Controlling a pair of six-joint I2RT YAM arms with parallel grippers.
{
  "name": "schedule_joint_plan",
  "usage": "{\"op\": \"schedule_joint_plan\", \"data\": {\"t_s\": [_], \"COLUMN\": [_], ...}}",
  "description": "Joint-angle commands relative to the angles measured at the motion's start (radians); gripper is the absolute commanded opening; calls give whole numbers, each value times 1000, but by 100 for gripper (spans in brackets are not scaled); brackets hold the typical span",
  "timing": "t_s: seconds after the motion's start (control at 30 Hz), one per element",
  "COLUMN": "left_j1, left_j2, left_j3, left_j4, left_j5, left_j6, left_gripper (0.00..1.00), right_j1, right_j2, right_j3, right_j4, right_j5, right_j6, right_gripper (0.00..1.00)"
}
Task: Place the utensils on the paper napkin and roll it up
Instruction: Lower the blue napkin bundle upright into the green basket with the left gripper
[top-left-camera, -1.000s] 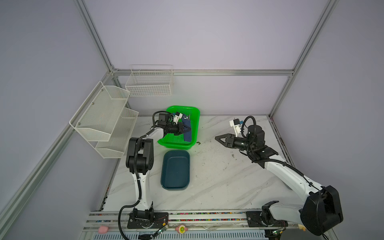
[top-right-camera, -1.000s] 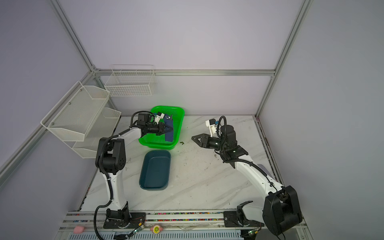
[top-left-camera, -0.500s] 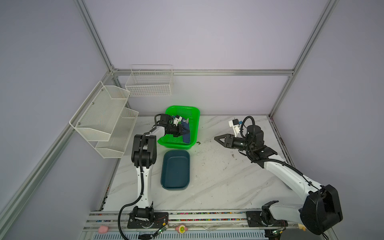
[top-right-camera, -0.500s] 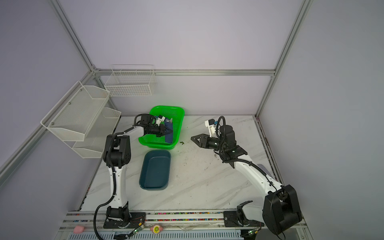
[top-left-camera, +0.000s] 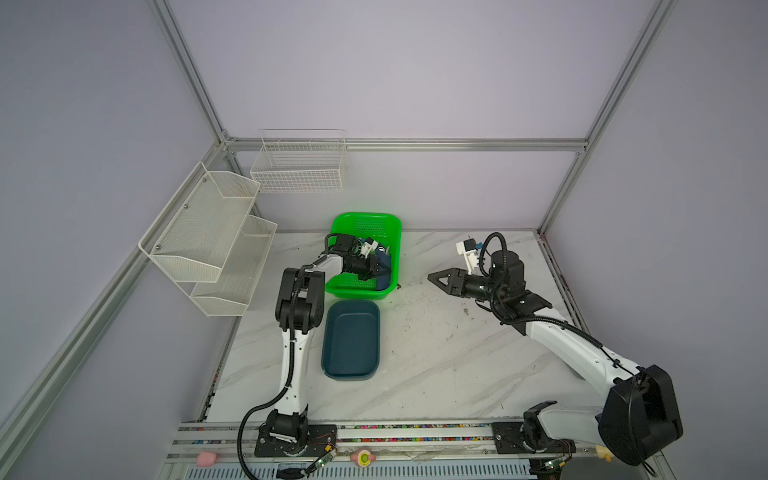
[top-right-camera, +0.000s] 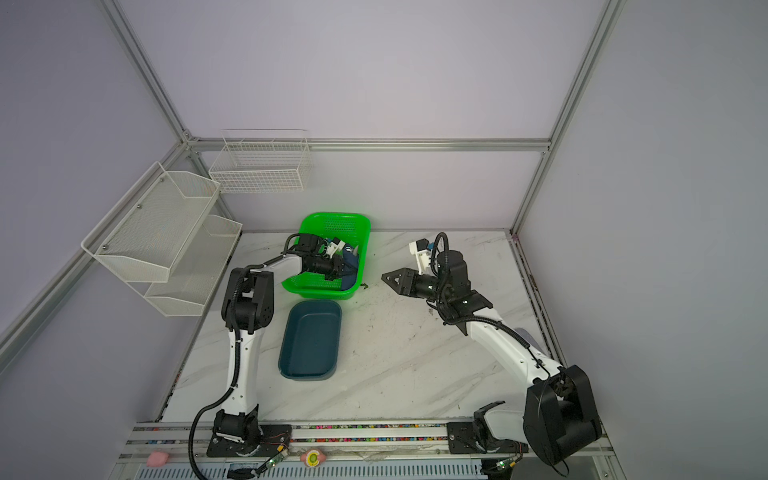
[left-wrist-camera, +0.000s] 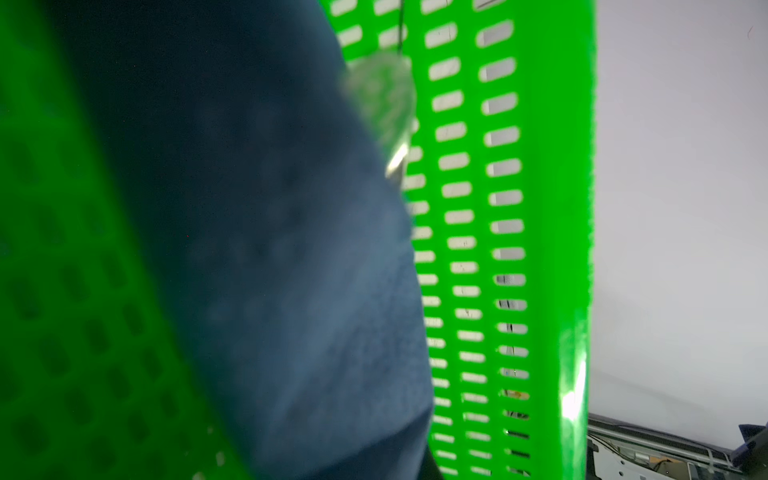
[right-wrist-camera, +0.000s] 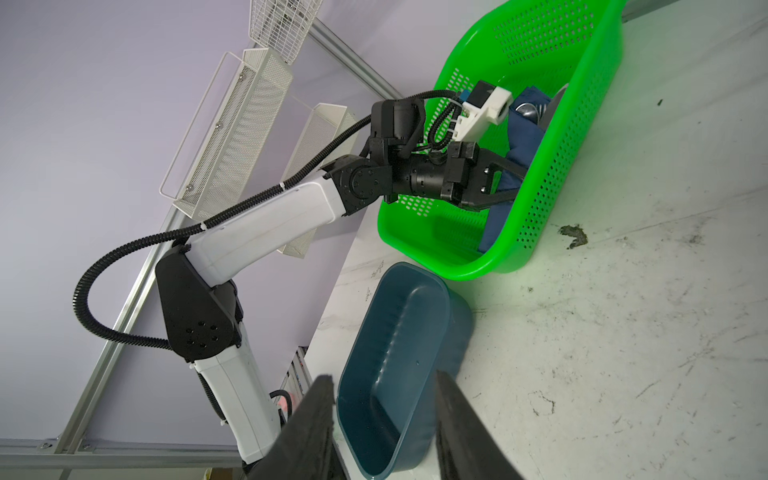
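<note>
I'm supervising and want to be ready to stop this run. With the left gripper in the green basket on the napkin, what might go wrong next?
1. The left gripper pinches the paper napkin while a spoon rests against it; pulling may fling the spoon out.
2. The napkin sits against the slotted green basket wall; it may snag or tear.
3. The right gripper hangs open, apart; nothing steadies the basket, so it may slide.

Basket (top-left-camera: 397, 249) walls crowd the napkin (top-left-camera: 385, 263); tabletop (top-left-camera: 436, 353) beyond lies open.
</note>
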Motion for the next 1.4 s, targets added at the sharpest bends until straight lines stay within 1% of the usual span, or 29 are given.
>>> {"op": "schedule_joint_plan", "data": {"t_s": [0.0,0.17,0.3,0.4,0.53,0.7,0.77,0.9,0.97,1.07,1.17,1.23,1.37], "left_j1": [-24,-25,-18,-18,-19,-18,-18,-18,-19,-20,-25,-27,-31], "left_j2": [-9,-7,20,40,63,98,109,124,128,131,151,160,176], "left_j3": [99,87,106,114,114,113,110,119,127,170,247,264,275], "left_j4": [35,71,87,121,198,337,384,388,360,192,1,-39,-56], "left_j5": [60,41,37,36,60,142,160,150,136,88,48,35,36], "left_j6": [-25,-60,-95,-142,-222,-377,-433,-474,-467,-360,-257,-239,-242], "left_gripper": [1,1,1,1,1,3,3,6,6,7,7,8,8], "right_j1": [6,5,7,6,5,7,6,6,6,6,6,5,5], "right_j2": [25,51,56,55,58,66,67,67,67,66,61,62,67], "right_j3": [5,-1,-1,-1,-6,-3,-6,-4,-1,-1,-8,-10,0], "right_j4": [45,48,45,39,40,33,32,21,12,-1,-3,0,-18], "right_j5": [26,38,44,49,54,56,57,55,58,64,68,69,71], "right_j6": [-11,-8,-8,-10,-7,-8,-9,-16,-21,-27,-28,-27,-33], "right_gripper": [42,42,42,42,42,42,42,42,42,42,42,42,42]}}
